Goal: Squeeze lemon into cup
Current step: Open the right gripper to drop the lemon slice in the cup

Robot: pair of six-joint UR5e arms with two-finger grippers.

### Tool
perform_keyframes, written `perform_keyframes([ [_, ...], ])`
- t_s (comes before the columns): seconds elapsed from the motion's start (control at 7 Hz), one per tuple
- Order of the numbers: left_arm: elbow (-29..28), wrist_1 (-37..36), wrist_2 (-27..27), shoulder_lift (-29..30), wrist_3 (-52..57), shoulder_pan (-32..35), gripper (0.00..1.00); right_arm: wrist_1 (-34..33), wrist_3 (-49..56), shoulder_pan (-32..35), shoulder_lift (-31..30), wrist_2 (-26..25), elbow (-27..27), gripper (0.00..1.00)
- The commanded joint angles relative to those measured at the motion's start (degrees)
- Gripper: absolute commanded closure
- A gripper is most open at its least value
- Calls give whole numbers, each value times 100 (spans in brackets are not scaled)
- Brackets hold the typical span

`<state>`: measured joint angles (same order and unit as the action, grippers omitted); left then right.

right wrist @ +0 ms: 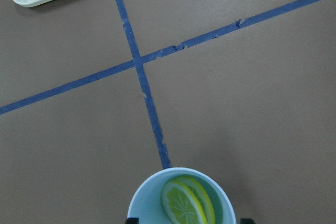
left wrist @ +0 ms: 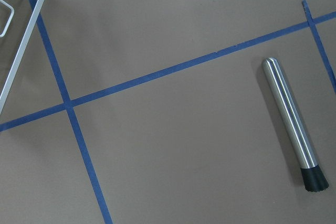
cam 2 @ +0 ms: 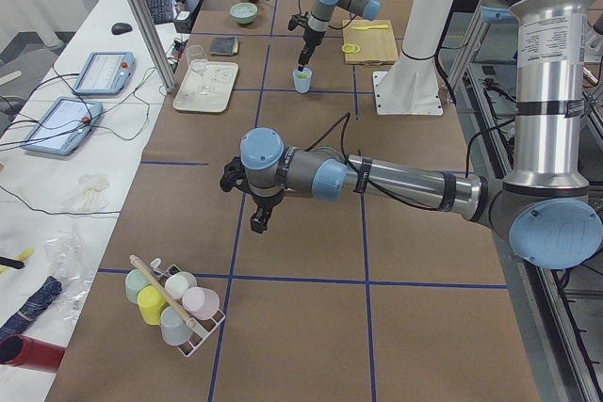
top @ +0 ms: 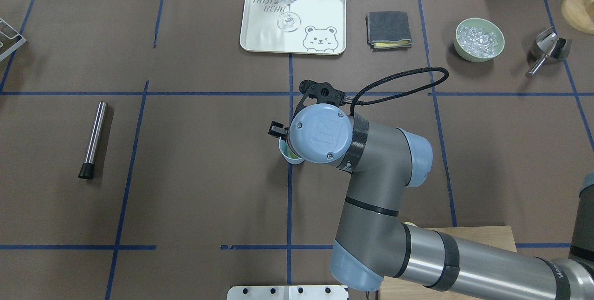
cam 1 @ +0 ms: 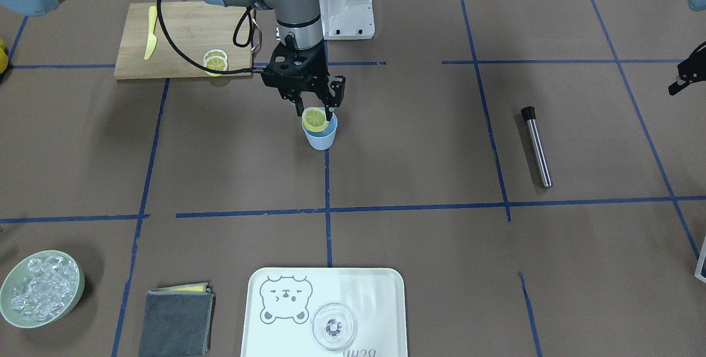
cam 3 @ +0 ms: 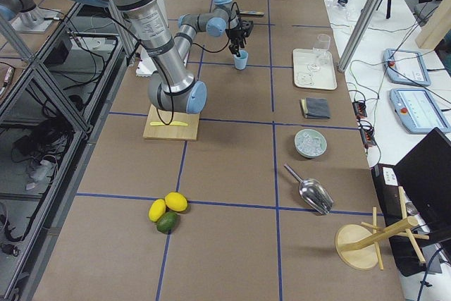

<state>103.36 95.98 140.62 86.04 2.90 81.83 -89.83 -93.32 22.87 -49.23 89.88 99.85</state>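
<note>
The light-blue cup [cam 1: 321, 136] stands on the blue tape line near the table's middle. A lemon slice [cam 1: 314, 118] leans tilted inside its mouth, with its top at the rim. My right gripper [cam 1: 317, 111] hangs straight over the cup, open, with its fingers either side of the slice and about as wide as the rim. In the right wrist view the slice [right wrist: 185, 203] lies in the cup [right wrist: 140, 199], apart from both fingertips [right wrist: 131, 220]. My left gripper [cam 1: 684, 75] shows only partly at the frame edge, above the table; I cannot tell if it is open.
A wooden board [cam 1: 182, 37] behind the cup holds more lemon slices [cam 1: 215, 60] and a yellow knife [cam 1: 150, 34]. A steel muddler [cam 1: 536, 146] lies on the robot's left side. A tray [cam 1: 380, 291] with a glass [cam 1: 333, 326], a grey cloth [cam 1: 176, 321] and an ice bowl [cam 1: 77, 274] stand at the far edge.
</note>
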Motion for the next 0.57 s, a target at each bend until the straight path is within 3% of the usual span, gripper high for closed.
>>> perform_keyframes([
  [0.0, -9, 0, 0, 0, 0, 0, 0, 9, 16, -2, 9, 4, -9, 20],
  [0.14, -17, -9, 0, 0, -9, -9, 0, 0, 33, 7, -8, 108, 78, 19],
  [0.29, -17, 9, 0, 17, -9, -35, 0, -9, 51, 120, -313, 327, 505, 16],
  [0.43, -157, 78, 113, 70, -87, -183, 0, -26, 103, 452, -899, 860, 1258, 16],
])
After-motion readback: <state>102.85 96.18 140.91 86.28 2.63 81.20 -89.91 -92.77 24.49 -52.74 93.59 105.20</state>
